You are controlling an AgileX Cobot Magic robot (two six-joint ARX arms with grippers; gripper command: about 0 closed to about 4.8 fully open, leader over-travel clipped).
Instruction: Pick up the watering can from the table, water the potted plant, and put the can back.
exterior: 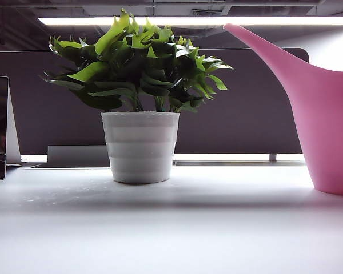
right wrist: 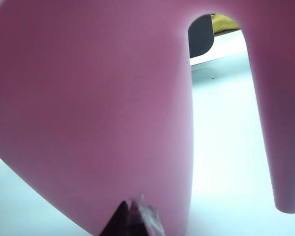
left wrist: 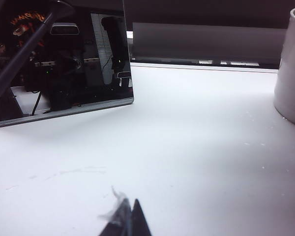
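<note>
With the watering can (exterior: 326,125) standing at the exterior view's right edge, the right gripper (right wrist: 132,216) pinched together against its body, not clamping the handle, could shove it over, while the left gripper (left wrist: 128,221) idles together.

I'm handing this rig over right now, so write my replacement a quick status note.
Left gripper: shut, empty, low over the table, left of the potted plant.
Right gripper: shut, right against the watering can; a grip is not visible.
Can: standing on the table at the right, spout toward the plant.
Done: nothing confirmed.
Left: lift, water, put back.
</note>
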